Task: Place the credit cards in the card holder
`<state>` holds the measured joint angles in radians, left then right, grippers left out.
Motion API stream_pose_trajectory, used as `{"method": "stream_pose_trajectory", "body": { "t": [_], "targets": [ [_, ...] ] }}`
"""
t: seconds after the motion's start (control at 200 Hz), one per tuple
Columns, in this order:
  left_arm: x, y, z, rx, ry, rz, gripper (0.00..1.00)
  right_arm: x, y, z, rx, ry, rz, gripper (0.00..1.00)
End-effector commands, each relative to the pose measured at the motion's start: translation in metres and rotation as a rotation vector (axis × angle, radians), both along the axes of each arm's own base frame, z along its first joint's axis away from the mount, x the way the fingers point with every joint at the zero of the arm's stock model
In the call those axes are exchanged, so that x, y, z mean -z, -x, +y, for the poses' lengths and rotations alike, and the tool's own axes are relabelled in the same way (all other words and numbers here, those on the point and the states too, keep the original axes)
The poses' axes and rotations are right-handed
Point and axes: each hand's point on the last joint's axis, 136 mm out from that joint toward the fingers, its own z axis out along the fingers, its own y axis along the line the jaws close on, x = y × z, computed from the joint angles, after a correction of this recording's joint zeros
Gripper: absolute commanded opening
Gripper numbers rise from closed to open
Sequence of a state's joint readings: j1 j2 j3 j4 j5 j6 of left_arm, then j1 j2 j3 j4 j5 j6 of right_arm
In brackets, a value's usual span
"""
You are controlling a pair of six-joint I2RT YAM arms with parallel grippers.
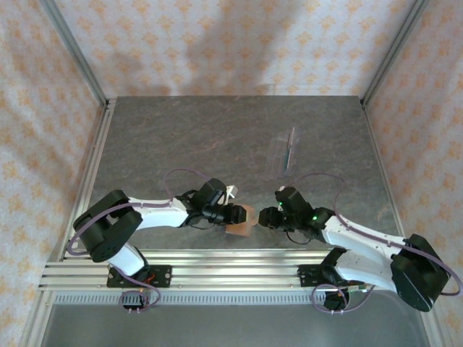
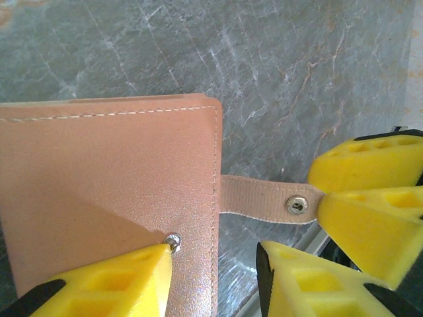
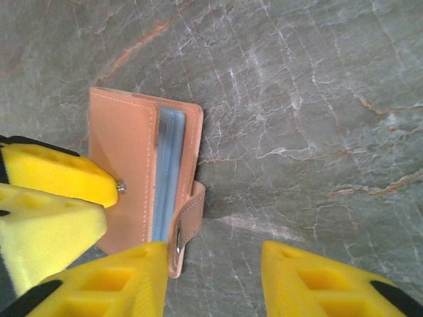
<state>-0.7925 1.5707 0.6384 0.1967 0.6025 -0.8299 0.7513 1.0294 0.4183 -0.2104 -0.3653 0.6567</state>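
The reddish-brown card holder (image 1: pixel 241 220) sits between the two grippers at the table's near middle, closed, its snap tab (image 2: pixel 264 199) hanging loose. Pale blue layers (image 3: pixel 168 165) show between its covers. My left gripper (image 2: pixel 215 254) has its jaws apart, and one fingertip (image 2: pixel 142 264) rests on the cover by the snap stud (image 2: pixel 173 242); the cover's edge lies in the gap, ungripped. My right gripper (image 3: pixel 213 254) is open over bare table, with the tab (image 3: pixel 187 224) beside its left finger (image 3: pixel 112 281). A thin dark credit card (image 1: pixel 291 147) stands edge-on farther back.
A clear plastic stand (image 1: pixel 280 154) holds the dark card right of centre. Aluminium rails (image 1: pixel 217 269) run along the near edge and frame posts (image 1: pixel 92 148) line the sides. Patterned walls enclose the grey marbled table (image 1: pixel 181 137).
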Motion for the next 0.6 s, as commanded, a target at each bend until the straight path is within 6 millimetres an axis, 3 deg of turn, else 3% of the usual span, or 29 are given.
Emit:
{"method": "stream_pose_trajectory", "body": {
  "t": [0.0,0.16,0.41,0.596],
  "targets": [
    [-0.004,-0.002,-0.01,0.025,-0.018,-0.017,0.41,-0.006,-0.003,-0.013,0.041,0.04,-0.021,0.49],
    [-0.013,-0.003,-0.008,0.035,-0.108,-0.074,0.42,-0.004,-0.005,-0.025,0.097,0.05,-0.025,0.53],
    [-0.002,-0.003,-0.015,0.042,-0.158,-0.015,0.42,0.008,-0.006,-0.024,0.115,0.051,-0.004,0.52],
    [-0.015,-0.008,-0.011,0.055,-0.24,-0.077,0.43,0.011,-0.005,-0.027,0.117,0.053,-0.001,0.48]
  ]
}}
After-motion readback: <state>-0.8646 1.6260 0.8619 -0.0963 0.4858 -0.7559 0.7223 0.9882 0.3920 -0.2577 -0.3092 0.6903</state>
